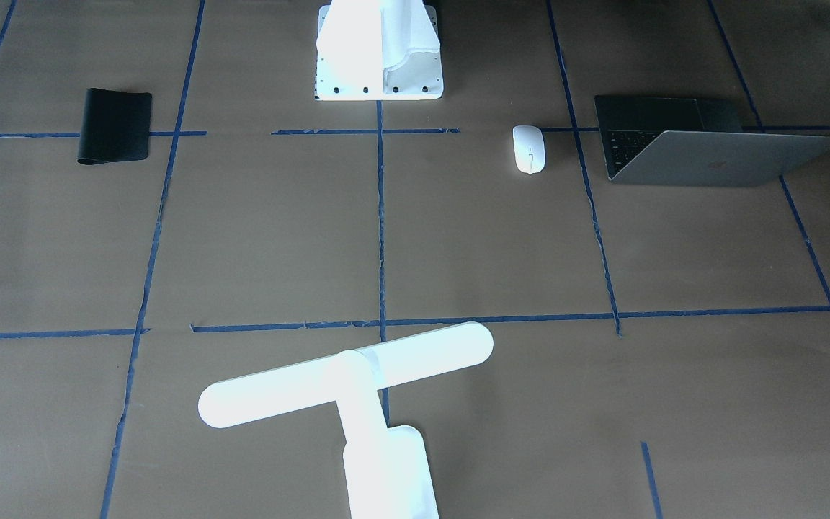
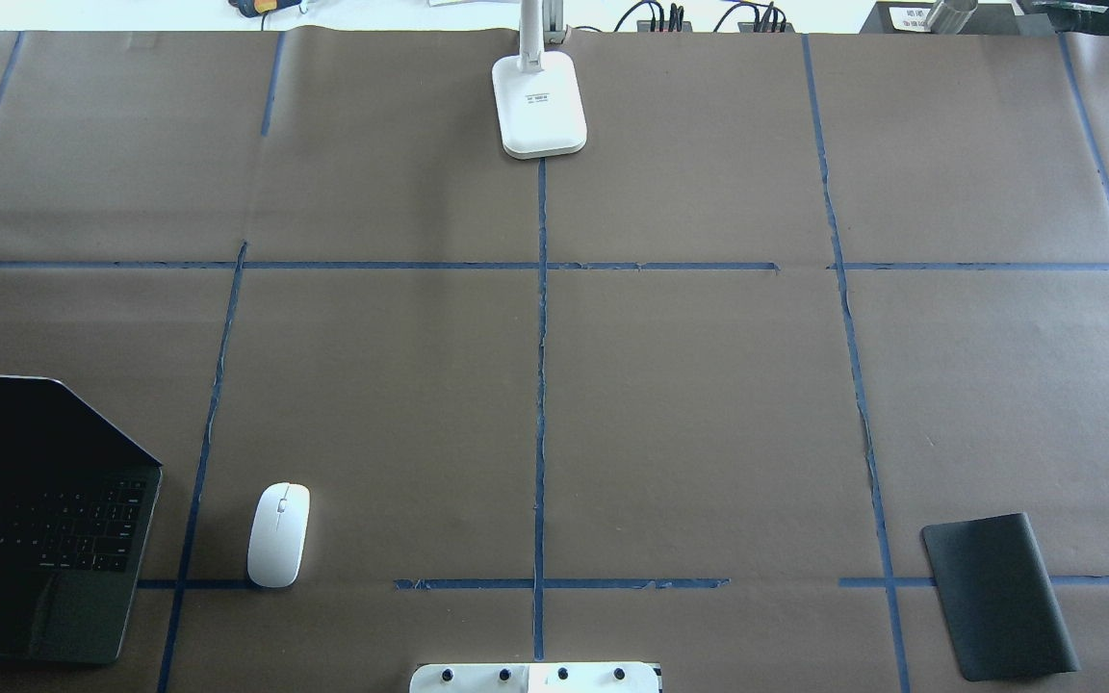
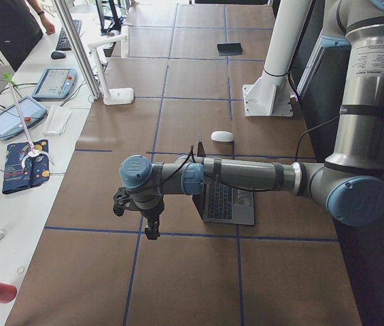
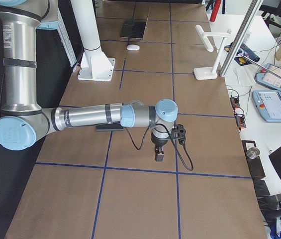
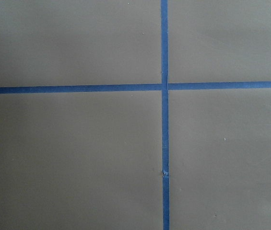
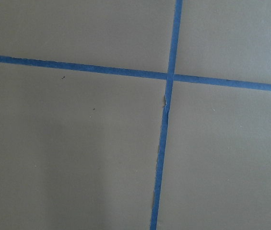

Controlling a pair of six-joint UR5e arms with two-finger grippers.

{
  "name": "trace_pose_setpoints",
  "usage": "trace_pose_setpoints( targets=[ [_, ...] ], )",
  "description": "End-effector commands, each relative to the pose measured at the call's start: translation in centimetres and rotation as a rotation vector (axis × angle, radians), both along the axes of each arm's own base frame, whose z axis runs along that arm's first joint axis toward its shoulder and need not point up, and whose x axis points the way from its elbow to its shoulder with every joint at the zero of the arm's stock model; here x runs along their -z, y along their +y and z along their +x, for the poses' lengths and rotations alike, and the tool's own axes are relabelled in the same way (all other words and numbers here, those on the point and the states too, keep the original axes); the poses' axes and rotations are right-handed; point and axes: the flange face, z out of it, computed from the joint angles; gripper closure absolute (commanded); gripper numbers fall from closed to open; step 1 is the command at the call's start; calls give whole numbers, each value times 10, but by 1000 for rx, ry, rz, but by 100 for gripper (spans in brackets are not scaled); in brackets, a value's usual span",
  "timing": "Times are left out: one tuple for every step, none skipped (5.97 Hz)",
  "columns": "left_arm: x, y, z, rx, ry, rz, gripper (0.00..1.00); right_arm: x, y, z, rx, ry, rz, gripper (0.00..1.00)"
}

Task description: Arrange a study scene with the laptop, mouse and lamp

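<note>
The lamp (image 1: pixel 346 375) stands closest to the front-facing lens, at the table edge farthest from the robot. Its bar head crosses the centre tape line, well apart from everything else. The mouse (image 1: pixel 529 149) lies just beside the open laptop (image 1: pixel 717 155) on the robot's left, near its base, and a black mat (image 1: pixel 114 126) lies on its right. This reads as a scattered starting layout, so I judge nothing is arranged yet.

From overhead, the white bolt-holed block (image 2: pixel 535 678) is nearest. No arm enters this view, and the laptop is cut off by the left edge.

From the table's left end, the left gripper (image 3: pixel 152 232) points down over bare paper, its arm stretched above the laptop. I cannot tell whether its fingers are spread or clenched.

From the right end, the right gripper (image 4: pixel 158 157) hangs likewise beyond the mat, and its finger state is just as unclear.

Both wrist views show only blue tape (image 5: pixel 164 87) crossings, which suggests parked poses clear of the objects.
</note>
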Motion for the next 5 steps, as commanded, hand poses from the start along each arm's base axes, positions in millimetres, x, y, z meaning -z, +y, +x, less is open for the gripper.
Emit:
trace_pose_setpoints(
  targets=[
    [0, 0, 1, 2, 1, -4, 0, 0, 0, 0, 1, 0, -1, 0],
    [3, -1, 1, 1, 3, 5, 0, -1, 0, 0, 1, 2, -3, 0],
    [18, -1, 0, 1, 1, 32, 0, -1, 0, 0, 1, 1, -1, 0],
    [17, 0, 0, 3, -4, 27, 0, -2, 0, 0, 1, 0, -4, 0],
    [11, 7, 0, 7, -3, 13, 0, 0, -1, 0, 4, 0, 3, 0]
  ],
)
